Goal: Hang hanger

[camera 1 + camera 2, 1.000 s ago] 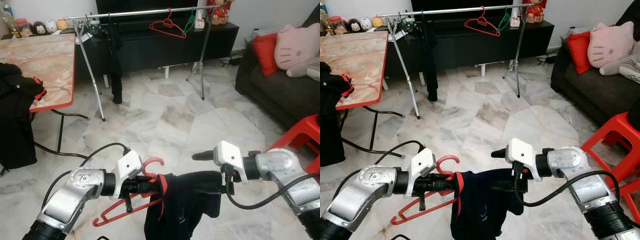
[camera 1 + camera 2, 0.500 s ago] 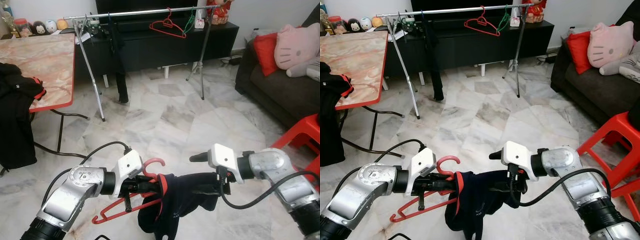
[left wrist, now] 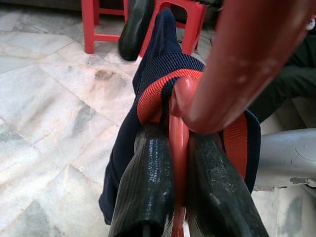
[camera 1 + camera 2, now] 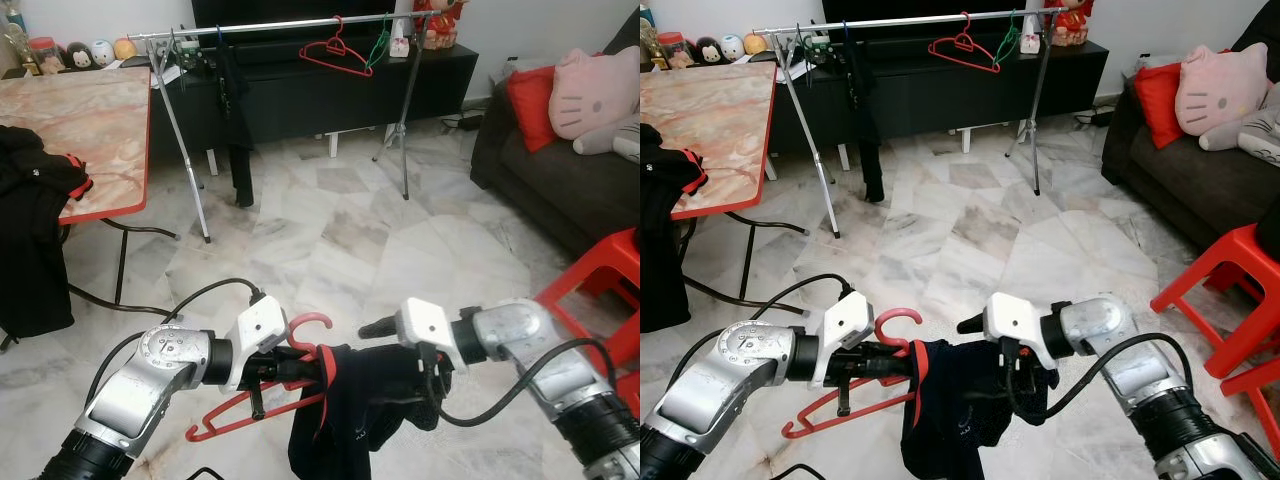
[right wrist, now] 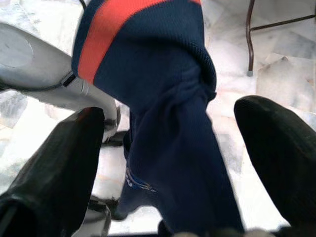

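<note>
A red hanger carries a dark navy garment with orange-red trim, low in front of me. My left gripper is shut on the red hanger's neck, just below its hook. Close on the right, my right gripper is open; its fingers stand on either side of the navy garment. Across the room stands a metal clothes rack. A second red hanger, a green hanger and a dark garment hang from its rail.
A marble-topped table with a red edge stands at the left, black clothing draped over it. A black TV cabinet sits behind the rack. A dark sofa and red stools are at the right.
My right gripper has moved left toward the left gripper, and the navy garment hangs about as spread out as before. The dark garment on the rack has swung a little.
</note>
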